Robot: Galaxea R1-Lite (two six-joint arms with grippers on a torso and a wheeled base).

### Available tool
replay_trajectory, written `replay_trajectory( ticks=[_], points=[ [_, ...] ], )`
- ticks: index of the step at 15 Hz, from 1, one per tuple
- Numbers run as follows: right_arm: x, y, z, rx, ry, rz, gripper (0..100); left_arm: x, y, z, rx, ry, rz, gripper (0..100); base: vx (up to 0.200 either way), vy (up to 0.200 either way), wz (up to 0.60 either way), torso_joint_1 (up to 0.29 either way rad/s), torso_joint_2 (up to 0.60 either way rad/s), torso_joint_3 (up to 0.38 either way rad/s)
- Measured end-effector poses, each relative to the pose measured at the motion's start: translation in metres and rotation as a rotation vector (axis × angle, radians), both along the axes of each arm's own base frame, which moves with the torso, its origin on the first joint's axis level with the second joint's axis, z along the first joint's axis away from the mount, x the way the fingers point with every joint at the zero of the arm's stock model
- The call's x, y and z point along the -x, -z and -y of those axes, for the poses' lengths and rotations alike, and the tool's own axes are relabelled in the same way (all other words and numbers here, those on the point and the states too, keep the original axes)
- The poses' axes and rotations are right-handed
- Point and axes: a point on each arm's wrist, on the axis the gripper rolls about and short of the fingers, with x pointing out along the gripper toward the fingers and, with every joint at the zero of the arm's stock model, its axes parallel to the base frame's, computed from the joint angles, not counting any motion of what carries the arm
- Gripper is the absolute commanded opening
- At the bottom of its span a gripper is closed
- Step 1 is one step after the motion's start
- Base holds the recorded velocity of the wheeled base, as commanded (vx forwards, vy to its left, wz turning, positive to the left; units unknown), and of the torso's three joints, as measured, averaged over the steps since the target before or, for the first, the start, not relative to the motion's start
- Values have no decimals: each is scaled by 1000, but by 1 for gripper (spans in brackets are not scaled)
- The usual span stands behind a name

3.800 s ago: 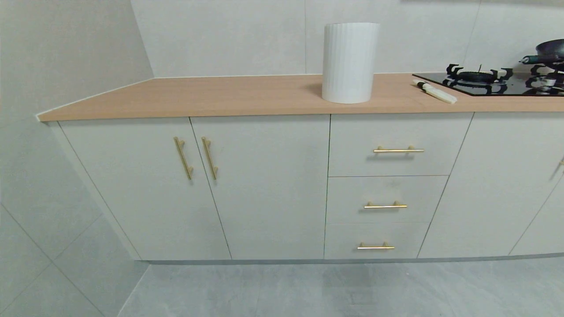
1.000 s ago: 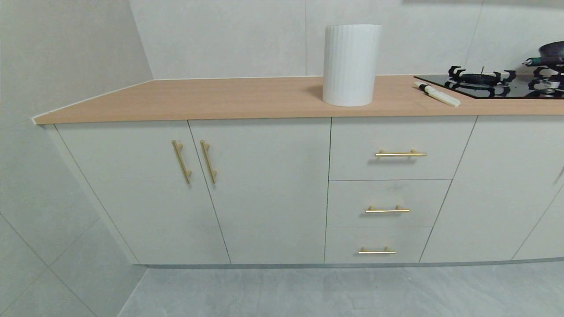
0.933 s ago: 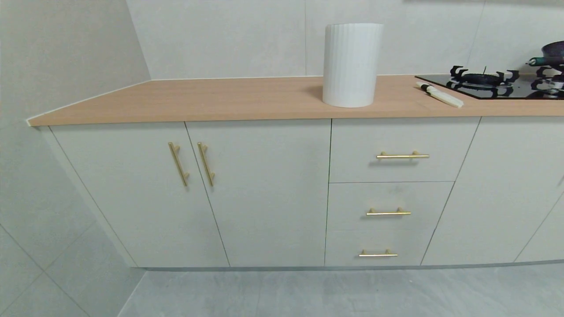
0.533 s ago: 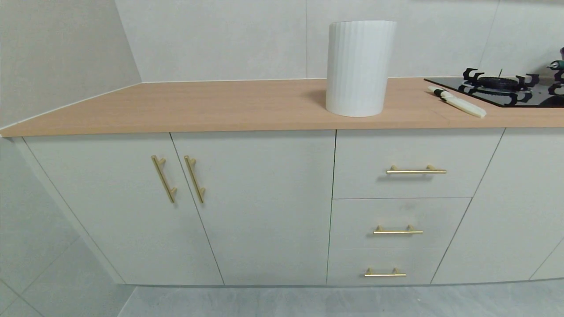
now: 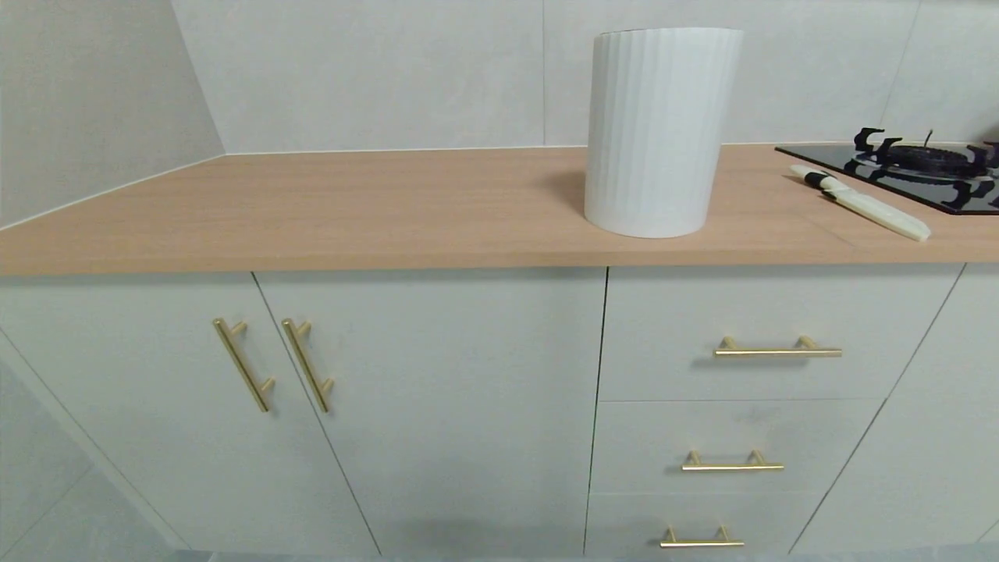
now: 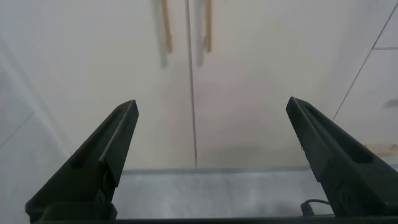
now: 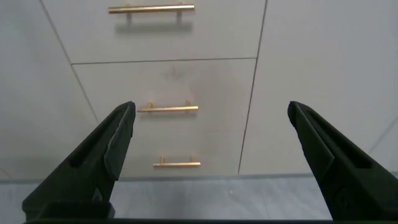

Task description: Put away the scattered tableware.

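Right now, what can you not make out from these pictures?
Inside the white ribbed container, head view: its tall wall hides the contents.
Behind the drawers and cupboard doors, head view: shut fronts hide everything.
The hob, head view: cut off by the right edge.
The pale utensil beside it: too small to name its kind.
The door handles, left wrist view: blurred, cut by the picture's edge.

hob (image 5: 948, 191): cut by edge | door handles (image 6: 166, 28): blurred, cut off

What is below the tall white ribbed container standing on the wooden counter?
The tall white ribbed container rests on the light brown wooden counter. Beneath it is a stack of three shut pale drawers with gold bar handles. Their contents are hidden.
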Motion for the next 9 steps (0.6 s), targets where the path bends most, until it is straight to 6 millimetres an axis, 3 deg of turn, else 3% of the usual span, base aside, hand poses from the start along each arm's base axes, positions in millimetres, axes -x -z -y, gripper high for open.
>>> replay_trajectory(
  ticks=[3,9],
  points=[
    [0,0,0,0,0,0,100,0,0,0,0,0,-1,100,200,0,0,4,2,2],
    [0,0,0,0,0,0,100,0,0,0,0,0,0,100,0,0,0,0,0,0]
  ],
)
